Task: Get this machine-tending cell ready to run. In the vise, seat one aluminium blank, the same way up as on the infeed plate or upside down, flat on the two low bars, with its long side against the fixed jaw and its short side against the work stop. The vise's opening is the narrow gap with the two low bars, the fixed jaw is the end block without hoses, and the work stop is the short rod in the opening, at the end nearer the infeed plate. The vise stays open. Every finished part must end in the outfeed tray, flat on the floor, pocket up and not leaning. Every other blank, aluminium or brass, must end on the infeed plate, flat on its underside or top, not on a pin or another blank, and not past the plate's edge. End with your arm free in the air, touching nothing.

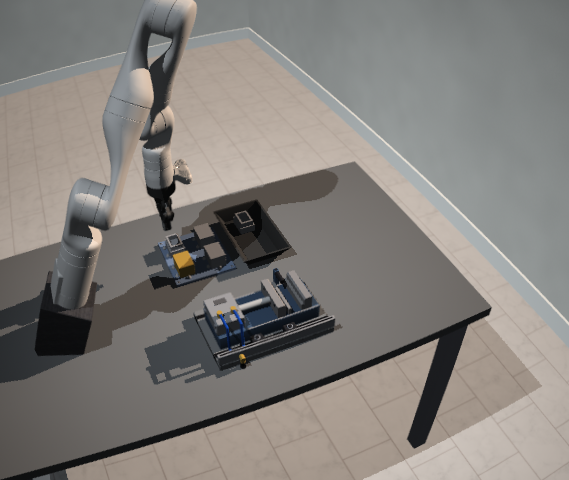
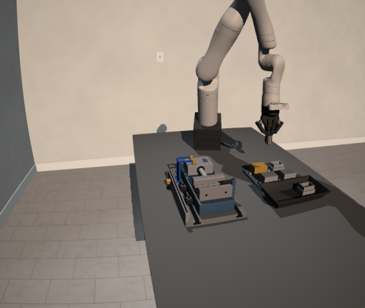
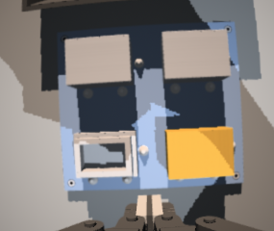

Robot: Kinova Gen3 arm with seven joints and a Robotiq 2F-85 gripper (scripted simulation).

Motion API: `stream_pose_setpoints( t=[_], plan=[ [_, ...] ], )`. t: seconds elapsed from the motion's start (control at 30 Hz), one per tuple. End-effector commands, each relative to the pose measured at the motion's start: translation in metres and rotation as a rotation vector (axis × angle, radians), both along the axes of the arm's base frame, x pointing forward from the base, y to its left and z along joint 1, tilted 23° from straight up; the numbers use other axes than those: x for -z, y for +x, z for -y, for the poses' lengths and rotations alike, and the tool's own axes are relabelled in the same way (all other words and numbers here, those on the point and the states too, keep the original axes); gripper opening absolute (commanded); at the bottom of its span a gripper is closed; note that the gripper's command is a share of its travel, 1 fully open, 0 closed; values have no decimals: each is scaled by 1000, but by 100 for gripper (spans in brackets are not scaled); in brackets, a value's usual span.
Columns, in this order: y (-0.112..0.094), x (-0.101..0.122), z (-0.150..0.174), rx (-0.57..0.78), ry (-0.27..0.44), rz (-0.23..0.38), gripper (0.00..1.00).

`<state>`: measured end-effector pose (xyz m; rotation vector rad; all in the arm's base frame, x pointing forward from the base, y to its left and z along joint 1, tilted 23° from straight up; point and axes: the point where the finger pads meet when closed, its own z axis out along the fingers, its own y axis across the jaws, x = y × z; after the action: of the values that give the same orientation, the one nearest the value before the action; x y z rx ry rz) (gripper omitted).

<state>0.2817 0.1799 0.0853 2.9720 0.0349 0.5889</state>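
My gripper (image 1: 166,223) is shut and empty, in the air above the near edge of the blue infeed plate (image 3: 148,103); it also shows in the wrist view (image 3: 149,208) and the exterior view (image 2: 269,139). On the plate lie two grey aluminium blanks (image 3: 98,59) (image 3: 196,53), a yellow brass blank (image 3: 200,152) and a finished part with a pocket facing up (image 3: 106,155). A second finished part (image 1: 244,220) sits pocket up in the dark outfeed tray. The vise (image 1: 269,312) stands open, its opening (image 1: 290,295) with nothing in it.
The arm's base block (image 1: 64,320) stands at the table's left. Blue hoses (image 1: 232,328) run along the vise's end block nearer the base. Small pins (image 3: 138,63) (image 3: 143,150) stick up from the infeed plate between the blanks.
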Motion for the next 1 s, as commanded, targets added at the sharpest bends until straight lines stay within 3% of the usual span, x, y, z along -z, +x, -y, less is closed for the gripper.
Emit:
stream_pose_setpoints(
  t=[0.0, 0.97],
  plan=[
    [0, 5, 2, -1, -9, -3, 0],
    [1, 9, 2, -1, -9, -3, 0]
  ],
)
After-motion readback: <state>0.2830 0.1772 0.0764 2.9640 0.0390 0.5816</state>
